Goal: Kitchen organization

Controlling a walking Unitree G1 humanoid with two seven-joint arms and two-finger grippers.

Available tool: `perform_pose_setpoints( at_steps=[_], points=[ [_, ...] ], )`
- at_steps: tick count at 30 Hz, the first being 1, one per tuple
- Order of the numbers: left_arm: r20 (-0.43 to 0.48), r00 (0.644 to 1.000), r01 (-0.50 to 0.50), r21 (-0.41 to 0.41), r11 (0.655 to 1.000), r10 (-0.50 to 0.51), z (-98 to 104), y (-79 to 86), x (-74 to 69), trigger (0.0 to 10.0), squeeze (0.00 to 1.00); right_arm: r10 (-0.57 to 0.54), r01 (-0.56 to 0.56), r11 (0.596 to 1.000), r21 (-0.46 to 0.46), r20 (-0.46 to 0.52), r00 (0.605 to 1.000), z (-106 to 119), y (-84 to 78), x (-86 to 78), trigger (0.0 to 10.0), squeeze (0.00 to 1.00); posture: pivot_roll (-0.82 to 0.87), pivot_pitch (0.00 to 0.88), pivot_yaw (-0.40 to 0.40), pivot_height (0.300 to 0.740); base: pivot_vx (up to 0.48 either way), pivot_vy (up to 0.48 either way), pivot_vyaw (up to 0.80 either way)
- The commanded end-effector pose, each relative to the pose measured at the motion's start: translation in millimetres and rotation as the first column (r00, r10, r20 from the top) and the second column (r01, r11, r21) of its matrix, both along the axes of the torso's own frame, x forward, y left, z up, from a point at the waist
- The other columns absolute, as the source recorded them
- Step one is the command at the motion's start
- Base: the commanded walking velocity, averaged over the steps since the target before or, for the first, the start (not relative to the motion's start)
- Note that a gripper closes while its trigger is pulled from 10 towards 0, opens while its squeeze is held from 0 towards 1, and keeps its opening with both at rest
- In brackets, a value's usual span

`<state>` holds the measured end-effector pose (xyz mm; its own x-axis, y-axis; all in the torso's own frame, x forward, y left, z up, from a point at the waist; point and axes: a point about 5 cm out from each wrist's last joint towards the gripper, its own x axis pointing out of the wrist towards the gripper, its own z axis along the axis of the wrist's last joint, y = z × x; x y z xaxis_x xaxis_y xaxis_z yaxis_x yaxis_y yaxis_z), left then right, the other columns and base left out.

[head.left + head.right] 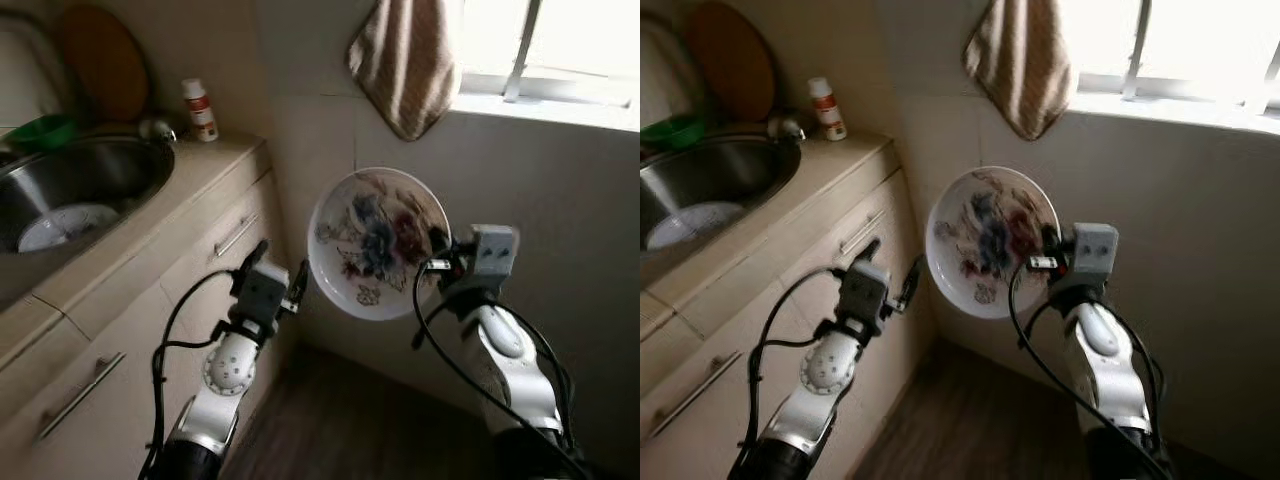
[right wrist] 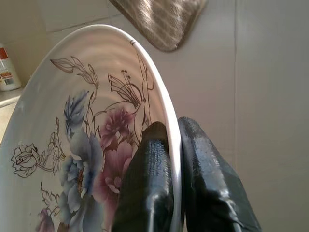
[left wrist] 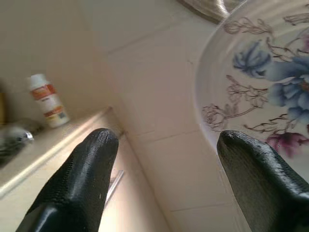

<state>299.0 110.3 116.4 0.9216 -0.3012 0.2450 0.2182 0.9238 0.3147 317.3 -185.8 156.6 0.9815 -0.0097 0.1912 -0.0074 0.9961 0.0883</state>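
Observation:
A white plate with blue and pink flowers [image 1: 375, 240] hangs in the air on edge before the tiled wall, its painted face turned toward me. My right gripper [image 1: 437, 250] is shut on its right rim, one finger [image 2: 149, 179] on the painted face and the other behind. Lower left of the plate, my left gripper [image 1: 278, 272] stands open beside the cabinet front, its fingers [image 3: 79, 181] spread with nothing between them and the plate's edge [image 3: 251, 92] close by.
A counter [image 1: 150, 235] with a steel sink [image 1: 75, 190] runs along the left; a white dish [image 1: 65, 225] lies in it. A small bottle [image 1: 200, 110] stands in the corner. A striped towel [image 1: 405, 60] hangs left of the window. Drawer handles [image 1: 235, 237] jut out near my left arm.

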Motion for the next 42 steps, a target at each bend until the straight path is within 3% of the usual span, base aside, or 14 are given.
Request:
perform_pose_setpoints(
  at_steps=[1, 2, 4, 7, 9, 11, 32, 42],
  points=[
    [0.085, 0.995, -0.051, -0.013, 0.999, 0.052, 14.6, 12.1, 1.7, 10.0, 0.0, 0.004, -0.001, 1.0, -0.015, 0.186, 0.983, 38.5, 7.1, 0.5, 0.0, 0.0, 0.03, 0.0, 0.027, 0.74, 0.0, 0.0, 0.8],
    [0.117, 0.991, -0.066, -0.022, 0.998, 0.069, 20.1, 15.1, 2.5, 10.0, 0.0, 0.004, -0.008, 1.0, 0.015, 0.261, 0.965, 52.3, 8.1, -1.6, 0.0, 0.0, 0.03, 0.0, 0.026, 0.74, 0.0, 0.0, 0.8],
    [0.129, 0.989, -0.076, -0.026, 0.997, 0.079, 22.8, 16.5, 3.2, 10.0, 0.0, 0.019, -0.039, 0.998, 0.058, 0.311, 0.95, 61.5, 10.0, -3.6, 0.0, 0.0, 0.03, 0.0, 0.026, 0.74, 0.0, 0.0, 0.8],
    [0.138, 0.986, -0.091, -0.036, 0.995, 0.095, 24.9, 17.8, 4.6, 10.0, 0.0, 0.025, -0.073, 0.987, 0.144, 0.307, 0.951, 64.8, 12.7, -1.7, 0.0, 0.0, 0.03, 0.0, 0.027, 0.74, 0.0, 0.0, 0.8],
    [0.144, 0.985, -0.092, -0.039, 0.995, 0.097, 25.5, 17.6, 4.6, 10.0, 0.0, -0.006, -0.077, 0.948, 0.31, 0.257, 0.966, 64.3, 10.3, 2.2, 0.0, 0.0, 0.03, 0.0, 0.028, 0.74, 0.0, 0.0, 0.8],
    [0.152, 0.984, -0.093, -0.039, 0.995, 0.098, 26.2, 17.7, 4.4, 10.0, 0.0, -0.004, -0.088, 0.937, 0.337, 0.265, 0.964, 69.3, 10.6, 3.6, 0.0, 0.0, 0.03, 0.0, 0.028, 0.74, 0.0, 0.0, 0.8],
    [0.195, 0.969, -0.146, -0.049, 0.988, 0.152, 32.6, 23.4, 5.1, 10.0, 0.0, 0.058, -0.135, 0.951, 0.278, 0.269, 0.962, 66.9, 23.2, 1.6, 0.0, 0.0, 0.04, 0.0, 0.027, 0.74, 0.0, 0.0, 0.8],
    [0.278, 0.937, -0.194, -0.082, 0.978, 0.209, 48.6, 28.7, 3.7, 10.0, 0.0, 0.05, -0.134, 0.951, 0.278, 0.289, 0.956, 71.1, 20.1, 1.0, 0.0, 0.0, 0.03, 0.0, 0.027, 0.74, 0.106, 0.0, 0.8]
  ],
)
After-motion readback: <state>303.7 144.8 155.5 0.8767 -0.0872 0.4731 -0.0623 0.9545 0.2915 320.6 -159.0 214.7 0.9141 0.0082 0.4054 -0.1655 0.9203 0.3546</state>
